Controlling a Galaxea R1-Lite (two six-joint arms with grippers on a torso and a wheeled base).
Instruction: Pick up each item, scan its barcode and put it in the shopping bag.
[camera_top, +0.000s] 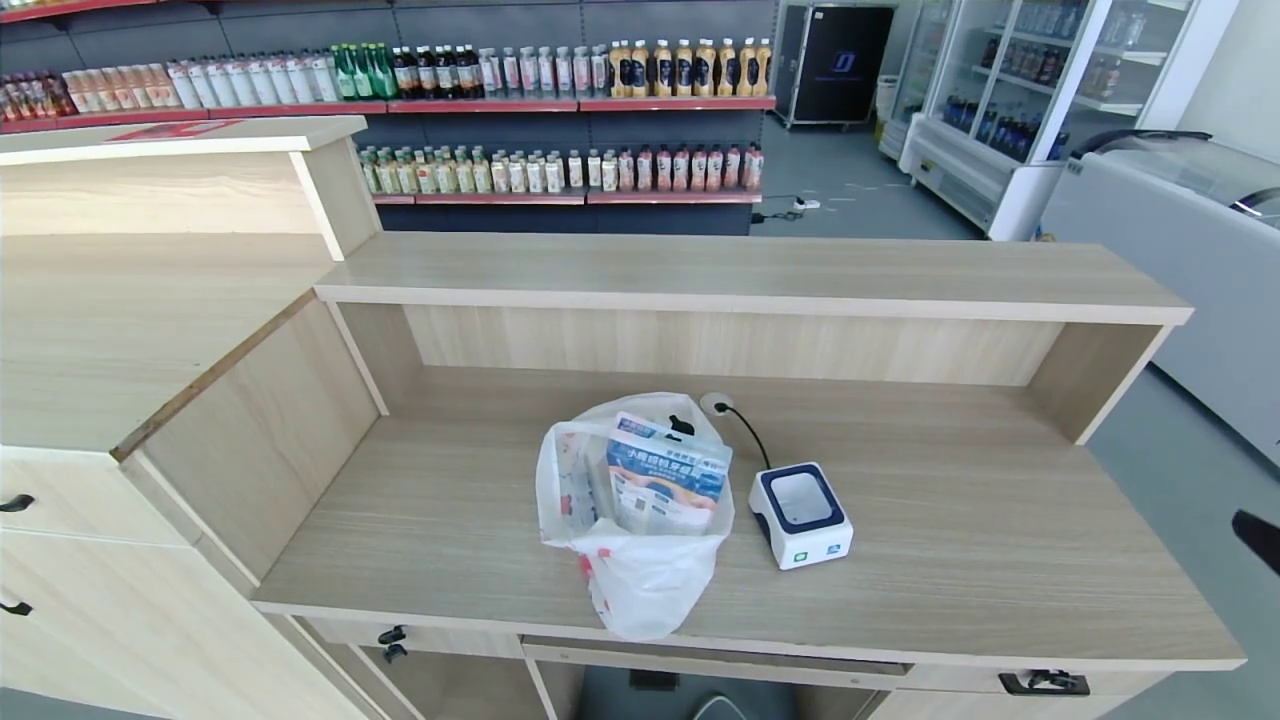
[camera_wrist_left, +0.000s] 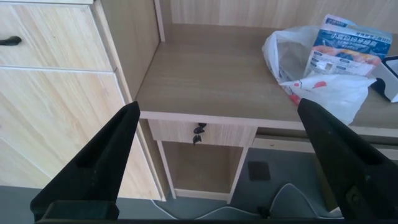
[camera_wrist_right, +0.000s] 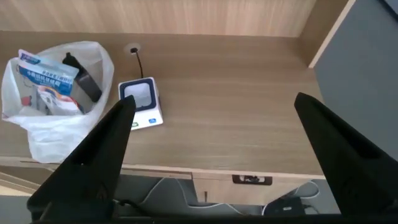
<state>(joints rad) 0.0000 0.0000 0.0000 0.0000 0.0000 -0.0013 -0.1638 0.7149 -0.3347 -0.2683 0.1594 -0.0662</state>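
A white plastic shopping bag (camera_top: 640, 570) stands open on the wooden counter (camera_top: 950, 540), near its front edge. A blue and white packet (camera_top: 668, 480) stands upright in it, with a black item (camera_top: 681, 424) behind. The white barcode scanner (camera_top: 801, 515) sits just right of the bag, its cable running to a hole at the back. My left gripper (camera_wrist_left: 217, 104) hangs open and empty off the counter's front left corner, with the bag (camera_wrist_left: 323, 87) ahead and to its right. My right gripper (camera_wrist_right: 214, 98) is open and empty over the counter's front, to the right of the scanner (camera_wrist_right: 142, 102) and bag (camera_wrist_right: 56, 118).
A raised shelf (camera_top: 750, 275) runs along the back of the counter, with side panels at both ends. Drawers with a lock (camera_wrist_left: 199, 132) sit under the front edge. Shelves of bottles (camera_top: 560, 75) and coolers stand in the room behind. The counter right of the scanner is bare wood.
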